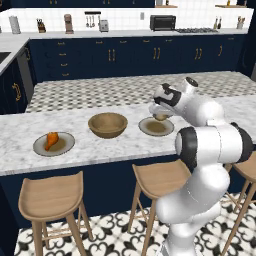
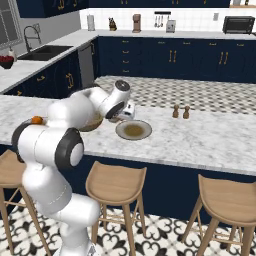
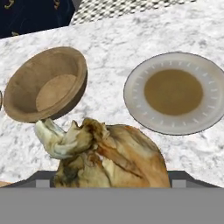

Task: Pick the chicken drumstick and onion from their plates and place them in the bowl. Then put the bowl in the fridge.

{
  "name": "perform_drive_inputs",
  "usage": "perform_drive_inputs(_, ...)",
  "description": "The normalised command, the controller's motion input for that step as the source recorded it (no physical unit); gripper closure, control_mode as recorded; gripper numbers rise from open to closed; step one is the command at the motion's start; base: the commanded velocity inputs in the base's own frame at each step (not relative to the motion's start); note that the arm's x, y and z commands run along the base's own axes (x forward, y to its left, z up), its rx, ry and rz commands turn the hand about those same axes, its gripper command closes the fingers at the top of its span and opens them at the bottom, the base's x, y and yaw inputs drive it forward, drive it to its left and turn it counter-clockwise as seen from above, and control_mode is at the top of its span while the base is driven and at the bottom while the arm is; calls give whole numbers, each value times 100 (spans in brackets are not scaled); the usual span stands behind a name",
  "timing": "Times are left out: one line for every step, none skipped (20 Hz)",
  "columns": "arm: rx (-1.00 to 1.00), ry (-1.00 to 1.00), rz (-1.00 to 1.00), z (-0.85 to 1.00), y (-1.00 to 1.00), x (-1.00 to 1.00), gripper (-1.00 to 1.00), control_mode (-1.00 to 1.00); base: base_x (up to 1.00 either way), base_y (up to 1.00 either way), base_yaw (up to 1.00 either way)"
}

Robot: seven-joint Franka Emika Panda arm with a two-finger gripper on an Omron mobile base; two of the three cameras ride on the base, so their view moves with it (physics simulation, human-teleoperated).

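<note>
Holding the onion (image 3: 111, 155) between widely spread fingers, raised off the counter (image 1: 100, 145), at the bottom centre of the hand view, its papery tan skin and pale dried top pointing toward the left of that frame. Showing in the left base view as a small tan lump (image 1: 160, 117) under the gripper (image 1: 161, 114), right of centre, hovering just above the far edge of the right-hand plate (image 1: 156, 127). Appearing in the right base view with the gripper (image 2: 126, 116) left of centre, just above and left of the same plate (image 2: 133, 130), fingers mostly hidden behind the hand there.

Lying bare on the marble, that plate (image 3: 175, 92) in the right half of the hand view, brown centre uncovered. Sitting beside it, apart, the bowl (image 1: 107, 124) at the centre of the left base view; at the left of the hand view (image 3: 46, 85), tilted in the picture, nothing inside. Peeking out behind the white arm in the right base view, the bowl's brown rim (image 2: 94, 121).

Resting on the second plate (image 1: 54, 144) at the left of the left base view, the chicken drumstick (image 1: 50, 140), orange-brown, well apart from the bowl. Showing as an orange spot (image 2: 36, 120) at the left edge of the right base view.

Standing at the right of the right base view, two small dark shakers (image 2: 180, 111) on the counter.
</note>
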Motion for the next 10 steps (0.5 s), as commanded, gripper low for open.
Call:
perform_drive_inputs(0, 5, 9, 41, 90, -27, 100, -100, 0, 0, 0)
perform_drive_inputs(0, 0, 5, 23, 100, -24, 100, -100, 0, 0, 0)
perform_drive_inputs(0, 0, 3, 14, 100, -26, 100, -100, 0, 0, 0)
perform_drive_inputs(-5, 0, 1, 6, 100, -27, 100, -100, 0, 0, 0)
perform_drive_inputs(-11, 0, 0, 3, 100, -21, 100, -100, 0, 0, 0)
perform_drive_inputs(-15, 0, 0, 1, 100, -1, 100, -100, 0, 0, 0)
perform_drive_inputs(-18, 0, 0, 0, 100, 0, 100, -100, 0, 0, 0)
perform_drive_inputs(-18, 0, 0, 0, 100, 14, 100, -100, 0, 0, 0)
perform_drive_inputs(-15, 0, 0, 0, 84, 21, 100, -100, 0, 0, 0)
perform_drive_inputs(-4, 11, 0, 0, 54, 39, 100, -100, 0, 0, 0)
